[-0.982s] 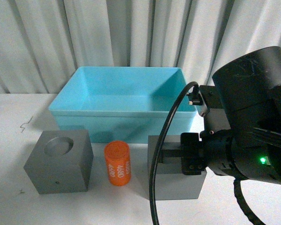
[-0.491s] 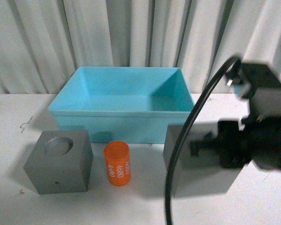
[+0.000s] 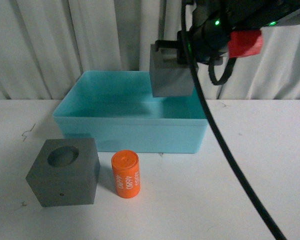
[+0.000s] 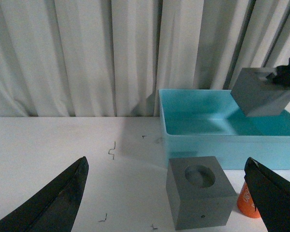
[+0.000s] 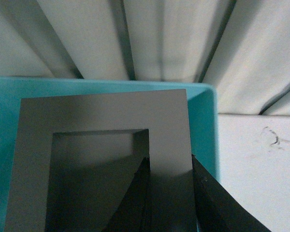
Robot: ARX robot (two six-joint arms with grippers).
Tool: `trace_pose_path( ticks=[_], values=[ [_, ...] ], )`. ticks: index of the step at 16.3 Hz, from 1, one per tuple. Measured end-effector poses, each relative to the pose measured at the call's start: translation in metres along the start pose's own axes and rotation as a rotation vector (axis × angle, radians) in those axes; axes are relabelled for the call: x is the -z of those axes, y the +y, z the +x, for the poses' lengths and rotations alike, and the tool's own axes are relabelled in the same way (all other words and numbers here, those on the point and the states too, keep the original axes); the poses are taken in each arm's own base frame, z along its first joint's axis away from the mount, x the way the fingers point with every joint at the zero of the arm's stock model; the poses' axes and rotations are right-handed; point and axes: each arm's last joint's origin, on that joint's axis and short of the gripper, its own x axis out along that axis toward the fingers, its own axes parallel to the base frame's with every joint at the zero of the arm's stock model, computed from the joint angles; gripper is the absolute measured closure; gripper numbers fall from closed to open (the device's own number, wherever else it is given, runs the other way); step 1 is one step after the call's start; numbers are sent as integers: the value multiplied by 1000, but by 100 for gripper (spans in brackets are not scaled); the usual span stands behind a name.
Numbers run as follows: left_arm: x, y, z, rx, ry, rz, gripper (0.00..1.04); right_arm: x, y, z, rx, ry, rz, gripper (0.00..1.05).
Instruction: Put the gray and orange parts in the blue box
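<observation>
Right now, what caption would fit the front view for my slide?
Right jaws hold a gray cube over the blue box; the round-recess cube and orange cylinder wait outside.

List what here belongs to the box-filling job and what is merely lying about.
Job: square-recess gray cube, gripped by the right fingers above the blue box; round-recess gray cube and orange cylinder, both on the table.
Just there: white curtain; pen marks on the table.
</observation>
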Motion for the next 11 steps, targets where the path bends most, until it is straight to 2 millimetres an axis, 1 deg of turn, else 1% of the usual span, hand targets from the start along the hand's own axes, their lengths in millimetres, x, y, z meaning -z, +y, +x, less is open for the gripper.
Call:
trace_pose_path(
  ticks=[3,5,7,9,10,11],
  values=[
    [0,0,0,0,0,0,7,7,5,15,11,32,10,86],
    [0,0,0,0,0,0,7,22,11,38,65,92,7,86],
    [0,0,0,0,0,0,7,33,13,56,130,143,7,86],
    [0,0,0,0,0,0,7,39,13,69,167,168,12,86],
    [0,0,0,0,0,0,7,38,13,72,180,175,10,86],
    [0,0,0,0,0,0,7,36,13,74,198,168,21,66]
  ],
)
